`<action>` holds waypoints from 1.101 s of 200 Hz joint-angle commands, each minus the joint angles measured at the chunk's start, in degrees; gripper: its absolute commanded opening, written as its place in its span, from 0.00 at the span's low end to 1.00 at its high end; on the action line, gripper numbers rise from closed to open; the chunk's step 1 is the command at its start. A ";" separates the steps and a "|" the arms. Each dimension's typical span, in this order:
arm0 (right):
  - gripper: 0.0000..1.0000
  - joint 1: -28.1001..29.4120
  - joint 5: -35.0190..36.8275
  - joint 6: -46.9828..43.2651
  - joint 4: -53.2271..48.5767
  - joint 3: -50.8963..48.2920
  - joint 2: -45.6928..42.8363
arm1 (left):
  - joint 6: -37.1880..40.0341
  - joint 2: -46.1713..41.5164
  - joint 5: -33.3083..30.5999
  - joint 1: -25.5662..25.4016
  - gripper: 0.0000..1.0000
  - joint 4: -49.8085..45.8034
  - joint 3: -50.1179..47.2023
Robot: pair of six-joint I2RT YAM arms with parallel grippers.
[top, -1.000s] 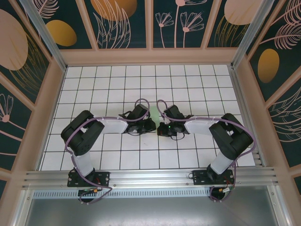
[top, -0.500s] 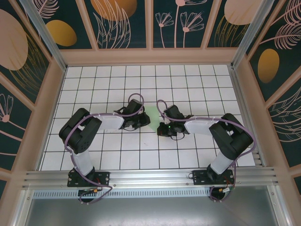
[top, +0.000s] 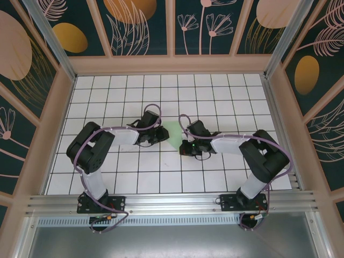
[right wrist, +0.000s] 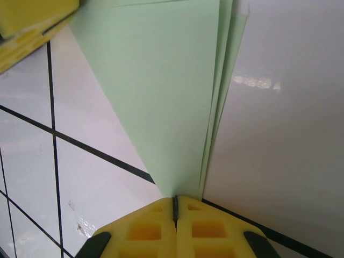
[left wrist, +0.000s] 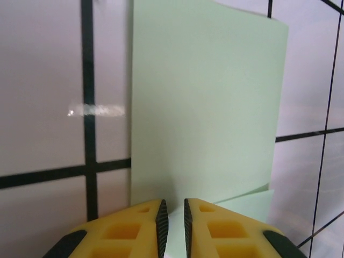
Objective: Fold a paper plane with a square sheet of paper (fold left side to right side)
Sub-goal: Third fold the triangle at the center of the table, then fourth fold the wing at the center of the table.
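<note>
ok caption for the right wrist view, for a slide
Right gripper shut on the pointed tip of the folded green paper, its layered edges showing, over white grid tiles.

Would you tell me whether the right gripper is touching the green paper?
Touching. In the right wrist view the right gripper is shut on the green paper, whose narrow end runs into its closed fingertips.

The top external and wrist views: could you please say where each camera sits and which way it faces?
Top external: above and behind the bases, looking down on the tiled table; both arms show, the left gripper and right gripper flanking the paper.
Left wrist: on that wrist, facing along its yellow fingers, a slit apart, onto the paper.
Right wrist: on that wrist, facing past its shut fingers, which pinch the paper's tip.
Shared: all show the green paper.
</note>
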 commanded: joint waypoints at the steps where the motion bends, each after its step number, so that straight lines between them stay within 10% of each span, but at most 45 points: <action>1: 0.04 1.50 3.09 0.30 -10.79 -5.14 3.02 | 3.35 2.24 -8.71 3.51 0.23 -5.28 1.37; 84: 0.10 1.76 3.07 -0.67 -4.87 -4.70 -4.06 | 2.77 -11.07 -7.77 4.08 0.43 -6.91 -1.14; 151: 0.40 -1.31 3.92 -5.03 0.64 -2.62 -14.83 | -6.82 -18.59 3.14 2.67 0.46 5.48 -10.77; 220: 0.46 -5.76 -1.65 -9.15 3.86 1.25 -6.21 | -9.34 -15.22 2.98 0.78 0.48 9.05 -12.22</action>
